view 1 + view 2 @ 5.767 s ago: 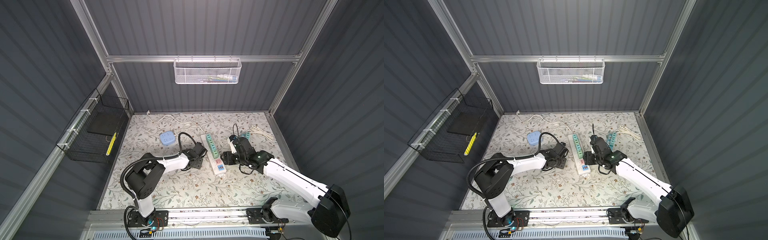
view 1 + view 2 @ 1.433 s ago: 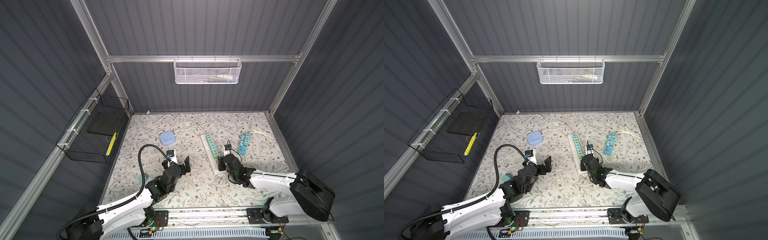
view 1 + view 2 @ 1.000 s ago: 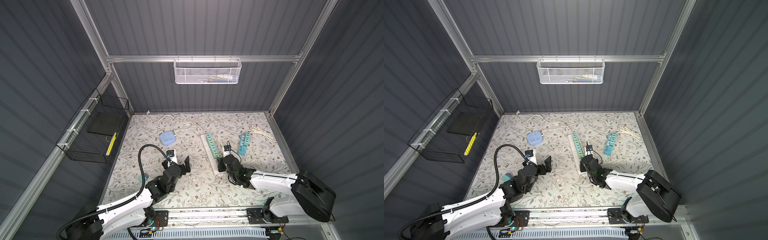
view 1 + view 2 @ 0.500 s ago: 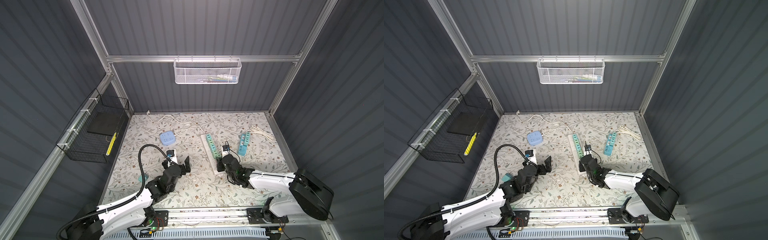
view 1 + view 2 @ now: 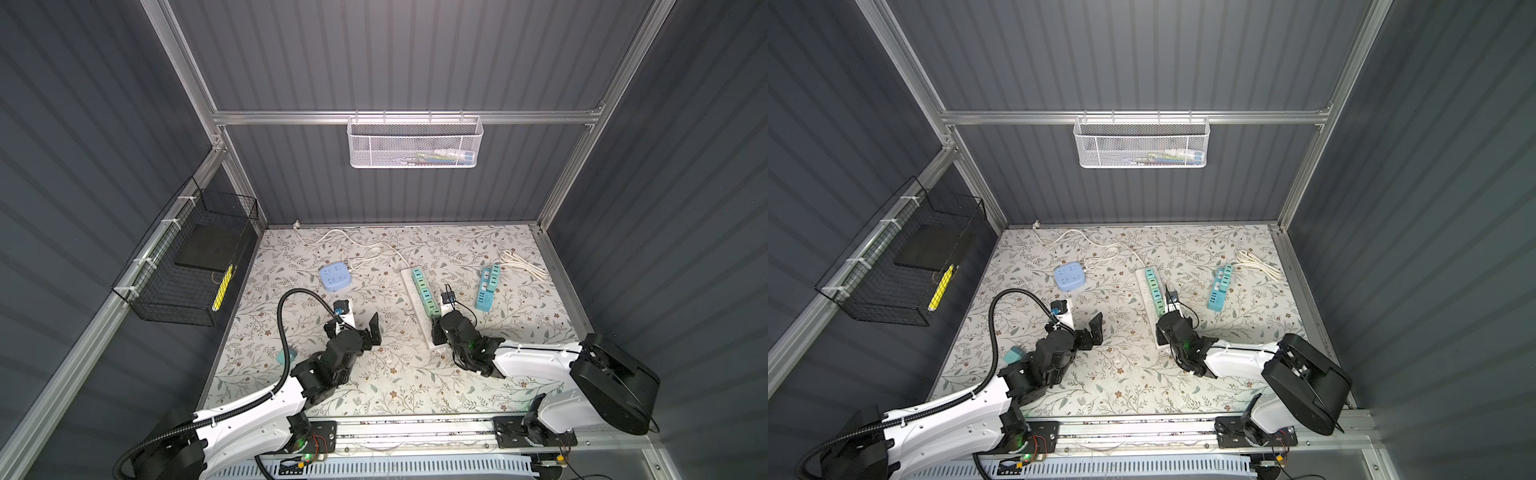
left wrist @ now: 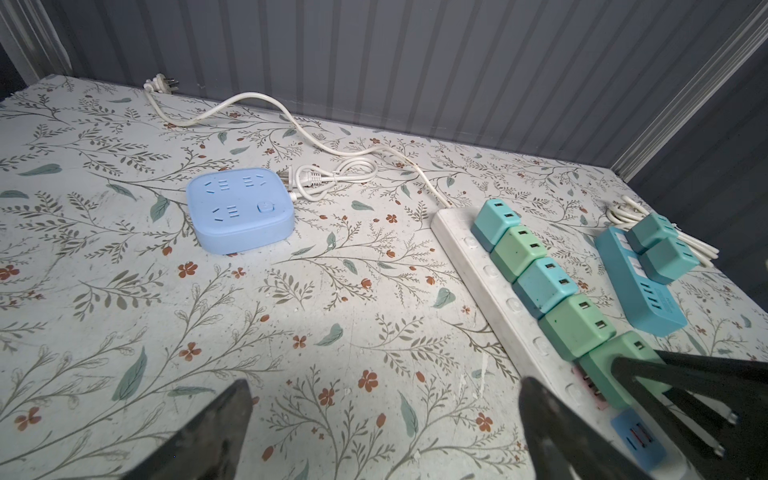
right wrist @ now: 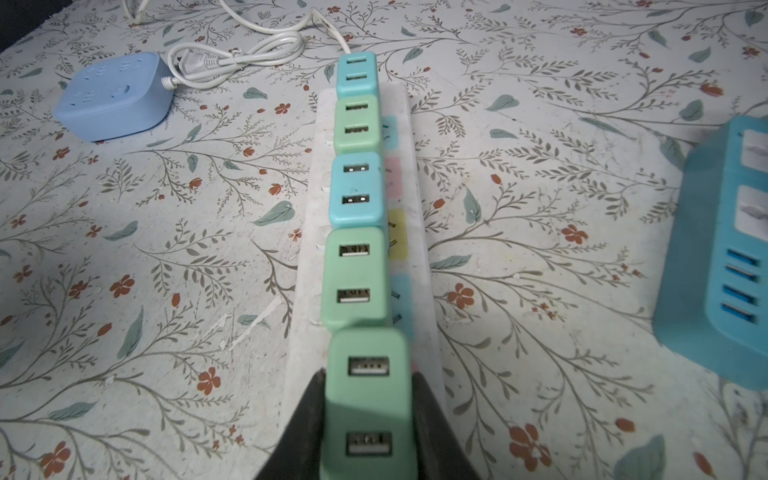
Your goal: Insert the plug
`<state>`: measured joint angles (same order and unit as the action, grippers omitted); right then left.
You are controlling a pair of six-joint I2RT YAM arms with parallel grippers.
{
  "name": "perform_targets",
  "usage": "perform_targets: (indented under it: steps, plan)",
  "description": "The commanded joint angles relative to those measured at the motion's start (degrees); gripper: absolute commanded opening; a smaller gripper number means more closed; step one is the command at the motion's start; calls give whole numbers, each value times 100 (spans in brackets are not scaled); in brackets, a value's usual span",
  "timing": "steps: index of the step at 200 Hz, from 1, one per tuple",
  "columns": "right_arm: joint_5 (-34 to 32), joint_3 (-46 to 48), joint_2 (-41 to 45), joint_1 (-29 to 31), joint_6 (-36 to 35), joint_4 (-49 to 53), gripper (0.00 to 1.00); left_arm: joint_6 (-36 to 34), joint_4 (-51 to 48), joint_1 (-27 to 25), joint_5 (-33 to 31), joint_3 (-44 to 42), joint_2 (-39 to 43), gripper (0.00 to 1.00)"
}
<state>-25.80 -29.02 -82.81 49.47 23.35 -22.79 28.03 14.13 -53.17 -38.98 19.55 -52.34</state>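
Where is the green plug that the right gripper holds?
The green plug is just right of centre in both top views, at the white power strip's near end: clamped in the right gripper, last in the row of five plugs.

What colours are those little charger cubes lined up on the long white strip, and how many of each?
Green charger cubes: 3 (one in the right hand)
Blue charger cubes: 2
Total on the white strip: 5
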Motion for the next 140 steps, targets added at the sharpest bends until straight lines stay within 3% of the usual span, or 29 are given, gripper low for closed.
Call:
perform_targets:
  steps: [1, 91, 140]
  plan:
    - [-138, -92, -315, 84, -45, 644, 14, -105, -144, 39, -29, 163, 134, 100]
    - [-396, -297, -982, 295, 160, 1303, 14, -52, -376, 37, -84, -54, 600, 100]
    - [-495, -753, -1360, -78, -345, 965, 15, -76, -472, 43, -205, -71, 804, 100]
